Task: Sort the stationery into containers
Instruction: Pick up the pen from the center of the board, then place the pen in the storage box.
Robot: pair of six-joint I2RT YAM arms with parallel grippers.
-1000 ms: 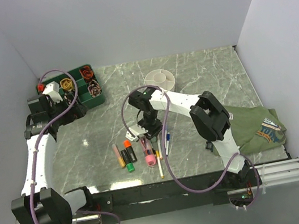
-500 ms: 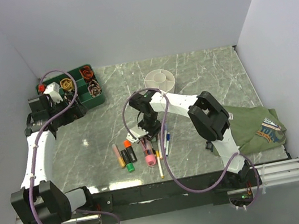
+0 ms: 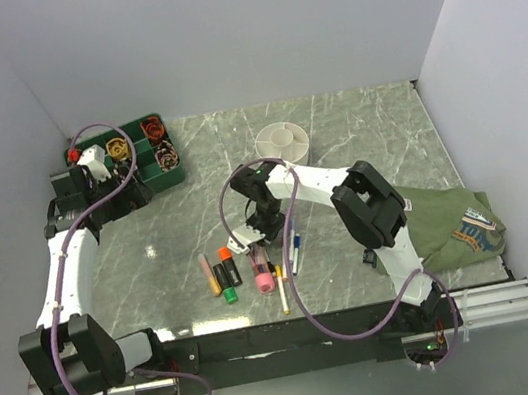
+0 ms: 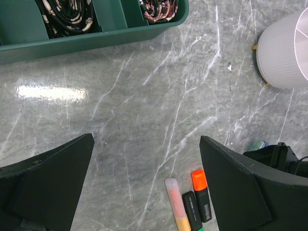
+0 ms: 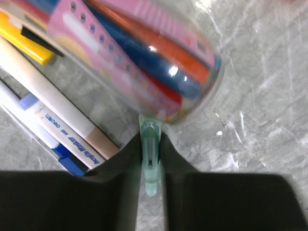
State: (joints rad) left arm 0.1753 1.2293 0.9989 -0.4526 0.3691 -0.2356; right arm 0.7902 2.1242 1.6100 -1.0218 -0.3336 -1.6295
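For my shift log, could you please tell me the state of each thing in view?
Left gripper: open, holding nothing.
Right gripper: shut on pale green pen end.
White bowl: upright, looks empty.
Orange-capped marker: capped, lying flat.
Pink marker: lying flat.
Green tray: holding coiled bands.

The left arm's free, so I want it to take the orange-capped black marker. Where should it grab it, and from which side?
Probably the orange cap end of the orange-capped black marker, from straight above, jaws closing across its width. It lies flat on the table, and the cap juts past the green-capped marker lying close along its barrel.
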